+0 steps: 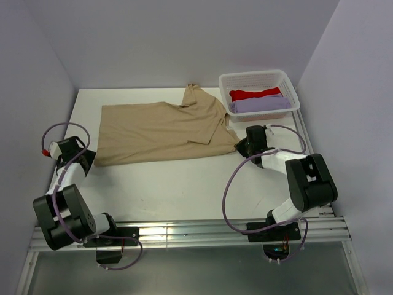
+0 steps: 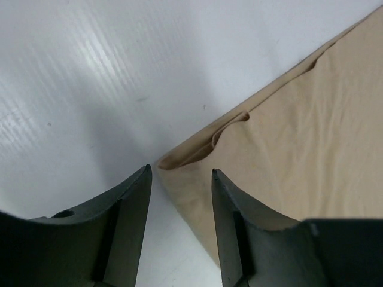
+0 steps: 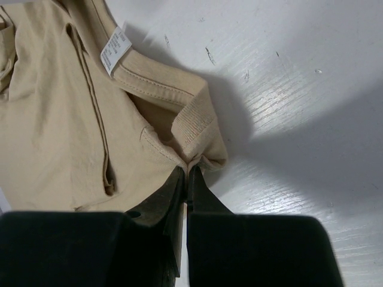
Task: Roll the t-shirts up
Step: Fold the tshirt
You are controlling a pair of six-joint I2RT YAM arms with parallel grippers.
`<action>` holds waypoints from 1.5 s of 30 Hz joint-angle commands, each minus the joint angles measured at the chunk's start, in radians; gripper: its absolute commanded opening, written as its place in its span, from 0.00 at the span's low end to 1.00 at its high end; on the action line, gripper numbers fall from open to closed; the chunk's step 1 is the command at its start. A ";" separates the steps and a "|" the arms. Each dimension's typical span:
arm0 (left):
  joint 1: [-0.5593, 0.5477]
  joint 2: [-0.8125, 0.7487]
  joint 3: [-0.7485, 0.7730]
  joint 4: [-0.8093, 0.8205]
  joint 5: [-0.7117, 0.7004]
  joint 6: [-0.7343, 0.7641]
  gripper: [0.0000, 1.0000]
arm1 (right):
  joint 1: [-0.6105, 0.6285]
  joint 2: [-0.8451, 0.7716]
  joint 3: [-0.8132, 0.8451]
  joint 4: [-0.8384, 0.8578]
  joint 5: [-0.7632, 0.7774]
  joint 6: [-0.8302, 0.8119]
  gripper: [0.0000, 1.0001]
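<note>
Fabric: soft, light, limp cotton; will sag and crease. Left hand (image 2: 179, 173) spread, with the hem corner of the tan t-shirt (image 2: 299, 149) just ahead of its fingertips. Right hand (image 3: 187, 170) pressed together, pinching a puckered fold near the neck label (image 3: 115, 49). Shirt lies flat on the counter (image 1: 172, 184) between the hands. Best hold, judged: one hem corner and the shoulder by the neck, pinching both layers.

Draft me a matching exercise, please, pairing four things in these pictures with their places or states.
1 tan shirt
2 red shirt
3 left gripper
4 right gripper

A in the basket
B open by a hem corner
C spread on the table
D shut on fabric at the neck

Pairs: 1-C, 2-A, 3-B, 4-D
</note>
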 commanded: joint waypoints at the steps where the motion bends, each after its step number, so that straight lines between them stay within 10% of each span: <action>1: 0.005 -0.087 -0.028 0.041 0.034 0.014 0.50 | -0.012 -0.035 -0.013 0.014 0.014 -0.017 0.00; 13: -0.034 -0.271 -0.203 0.059 0.206 -0.037 0.49 | -0.010 -0.038 -0.021 0.026 0.006 -0.018 0.00; 29: -0.031 0.051 -0.159 0.232 0.220 -0.075 0.45 | -0.012 -0.037 -0.031 0.048 -0.006 -0.015 0.00; 34: -0.029 0.120 -0.140 0.248 0.200 -0.083 0.31 | -0.012 -0.038 -0.036 0.056 -0.008 -0.015 0.00; 38: -0.023 0.149 -0.128 0.238 0.187 -0.063 0.01 | -0.012 -0.045 -0.034 0.045 0.000 -0.017 0.00; 45: 0.018 0.102 -0.097 0.167 0.204 -0.034 0.00 | -0.007 -0.071 -0.010 -0.026 0.023 -0.015 0.00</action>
